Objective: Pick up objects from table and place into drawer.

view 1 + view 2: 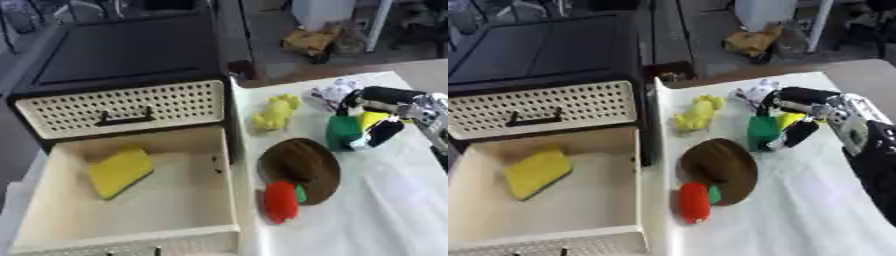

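Your right hand (376,120) has fingers curled on the green block (343,132), on the cloth right of the open drawer (131,215). Drawer lies to its left, past the brown hat (302,167); left hand's not in view.

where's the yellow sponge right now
The yellow sponge lies inside the open drawer, on the left of the view, toward the drawer's back left, below the perforated drawer front.
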`<state>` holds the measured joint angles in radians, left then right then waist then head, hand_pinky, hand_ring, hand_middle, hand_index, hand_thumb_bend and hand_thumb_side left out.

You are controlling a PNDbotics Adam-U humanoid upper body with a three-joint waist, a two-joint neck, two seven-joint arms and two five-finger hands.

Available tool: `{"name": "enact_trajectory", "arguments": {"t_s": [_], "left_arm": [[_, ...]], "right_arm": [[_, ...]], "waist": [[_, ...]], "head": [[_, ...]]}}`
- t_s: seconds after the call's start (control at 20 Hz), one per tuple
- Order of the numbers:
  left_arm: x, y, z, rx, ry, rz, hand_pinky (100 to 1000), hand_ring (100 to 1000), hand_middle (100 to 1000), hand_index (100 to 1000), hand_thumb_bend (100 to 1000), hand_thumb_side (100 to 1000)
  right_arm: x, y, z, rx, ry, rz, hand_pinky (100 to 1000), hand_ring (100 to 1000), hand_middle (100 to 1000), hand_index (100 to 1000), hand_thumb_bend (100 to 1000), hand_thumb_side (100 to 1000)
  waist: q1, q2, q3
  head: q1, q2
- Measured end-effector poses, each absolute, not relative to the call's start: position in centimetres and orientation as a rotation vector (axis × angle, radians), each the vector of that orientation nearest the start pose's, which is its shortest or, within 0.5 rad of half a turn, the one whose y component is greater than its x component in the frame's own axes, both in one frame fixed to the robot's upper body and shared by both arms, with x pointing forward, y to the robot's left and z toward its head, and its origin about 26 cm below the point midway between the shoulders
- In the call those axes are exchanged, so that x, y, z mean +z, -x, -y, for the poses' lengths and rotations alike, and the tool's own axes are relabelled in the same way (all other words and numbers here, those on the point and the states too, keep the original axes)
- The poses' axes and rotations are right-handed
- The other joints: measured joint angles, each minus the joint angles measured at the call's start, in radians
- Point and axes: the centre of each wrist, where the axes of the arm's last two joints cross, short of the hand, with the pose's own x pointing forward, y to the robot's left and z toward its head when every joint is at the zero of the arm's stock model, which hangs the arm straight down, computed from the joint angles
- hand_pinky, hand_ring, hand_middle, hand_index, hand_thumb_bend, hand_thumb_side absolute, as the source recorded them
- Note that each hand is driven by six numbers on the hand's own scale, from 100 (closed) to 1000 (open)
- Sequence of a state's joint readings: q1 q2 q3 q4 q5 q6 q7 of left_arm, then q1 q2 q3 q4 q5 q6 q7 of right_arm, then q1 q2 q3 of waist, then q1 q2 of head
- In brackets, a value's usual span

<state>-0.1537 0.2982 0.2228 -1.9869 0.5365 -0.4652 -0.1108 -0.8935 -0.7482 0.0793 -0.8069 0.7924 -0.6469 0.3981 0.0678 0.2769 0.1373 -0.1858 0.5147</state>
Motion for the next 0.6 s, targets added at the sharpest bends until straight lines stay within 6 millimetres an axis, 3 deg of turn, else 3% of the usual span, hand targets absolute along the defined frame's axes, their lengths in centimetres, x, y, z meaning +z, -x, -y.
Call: {"name": "enact_trajectory", "arguments": {"t_s": [0.25, 0.6], "left_arm": [[17.1, -27.9, -32.7, -0.09, -0.292, -3.616, 558, 638, 730, 996, 100, 1000], [17.1, -27.9, -32.7, -0.095, -0.29, -3.62, 560, 639, 730, 996, 100, 1000]], "right_arm": [[22.6, -44.5, 43.1, 1.634, 0.89, 1.474, 740, 824, 512, 554, 430, 504], [25.4, -44.0, 42.1, 1.547, 0.94, 1.622, 728, 818, 494, 532, 445, 538]], "waist": [[0.0, -0.001, -0.002], [-0.003, -0.007, -0.009]], "head": [[0.001, 0.0], [0.011, 0.0]]}}
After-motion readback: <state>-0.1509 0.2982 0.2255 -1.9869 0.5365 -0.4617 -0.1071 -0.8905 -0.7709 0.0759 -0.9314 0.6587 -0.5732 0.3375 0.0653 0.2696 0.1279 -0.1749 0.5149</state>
